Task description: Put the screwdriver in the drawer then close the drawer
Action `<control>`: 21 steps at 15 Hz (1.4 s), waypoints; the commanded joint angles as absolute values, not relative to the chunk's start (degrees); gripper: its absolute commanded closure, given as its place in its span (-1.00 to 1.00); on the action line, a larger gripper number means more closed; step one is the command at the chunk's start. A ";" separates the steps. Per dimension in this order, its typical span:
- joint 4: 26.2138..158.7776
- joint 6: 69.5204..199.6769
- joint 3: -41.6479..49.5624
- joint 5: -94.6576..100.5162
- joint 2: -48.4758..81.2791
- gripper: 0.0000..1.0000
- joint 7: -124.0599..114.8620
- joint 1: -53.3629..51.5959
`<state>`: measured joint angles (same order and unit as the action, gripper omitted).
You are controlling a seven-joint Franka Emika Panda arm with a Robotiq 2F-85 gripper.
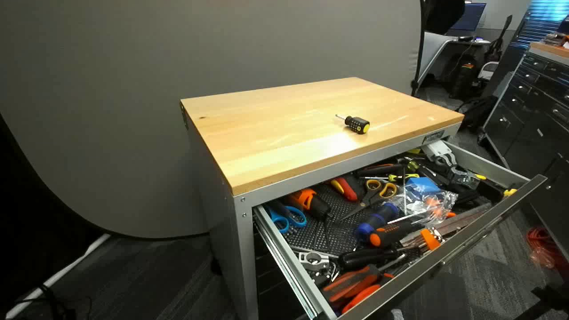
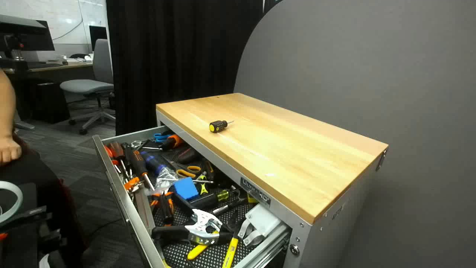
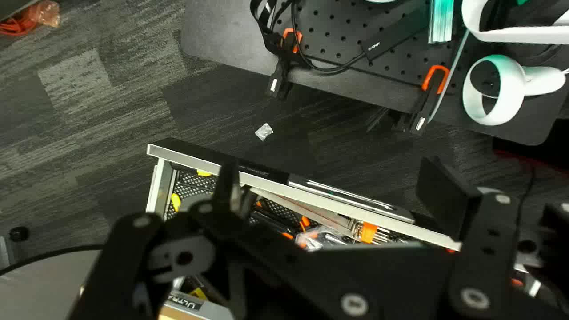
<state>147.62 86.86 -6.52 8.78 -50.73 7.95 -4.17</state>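
Wrist view — widely parted jaws, apparently empty though blurred, an open drawer (image 3: pixel 338 207) beyond. In both exterior views — a screwdriver (image 1: pixel 355 124) on the table (image 1: pixel 275 120).

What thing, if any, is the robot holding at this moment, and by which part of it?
Nothing is held: the tool stands open, and the screwdriver lies on the wooden tabletop.

I counted one stubby screwdriver (image 1: pixel 357 125) and one open drawer (image 1: pixel 444 250). Inside were one pair of blue-handled scissors (image 1: pixel 288 218), one of amber-handled scissors (image 1: pixel 370 198), one blue block (image 2: pixel 186 188), one silver spring clamp (image 2: pixel 199 220). Elsewhere I noted one gripper (image 3: pixel 334 191), two fingers (image 3: pixel 444 200), two orange-tipped clamps (image 3: pixel 426 102).
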 commanded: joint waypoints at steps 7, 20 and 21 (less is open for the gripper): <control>146.70 87.45 -5.84 9.25 -49.45 -1.00 6.10 -5.49; 119.93 114.72 -17.57 16.51 -7.11 -1.00 -17.44 -5.40; 117.67 114.48 -16.79 18.44 -4.50 -1.00 -18.44 -5.42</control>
